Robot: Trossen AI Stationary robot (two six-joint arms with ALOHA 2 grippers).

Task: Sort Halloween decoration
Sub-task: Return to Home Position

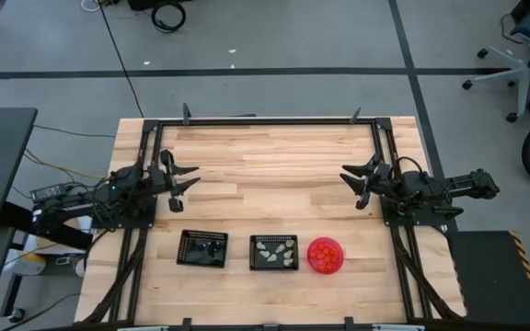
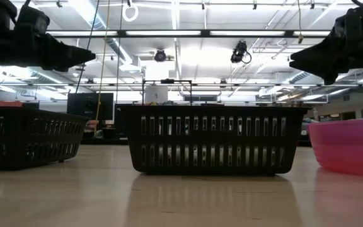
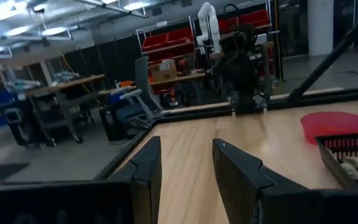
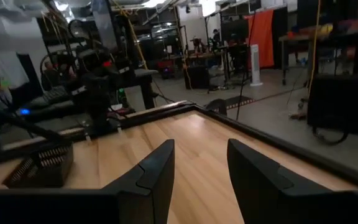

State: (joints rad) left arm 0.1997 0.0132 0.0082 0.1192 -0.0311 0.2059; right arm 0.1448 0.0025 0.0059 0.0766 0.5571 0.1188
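High view: claws (image 1: 188, 181) (image 1: 352, 187) seemingly well apart

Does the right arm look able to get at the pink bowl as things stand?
Probably yes: the right claw is open and raised, the bowl sits close by its side, and nothing stands between them.

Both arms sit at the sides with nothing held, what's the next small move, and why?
Probably settle both arms at rest, picking nothing. The left gripper and right gripper are open and empty at the table's sides. The pale trinkets lie in the middle black tray, the orange trinkets in the pink bowl, and no loose trinket shows on the wood.
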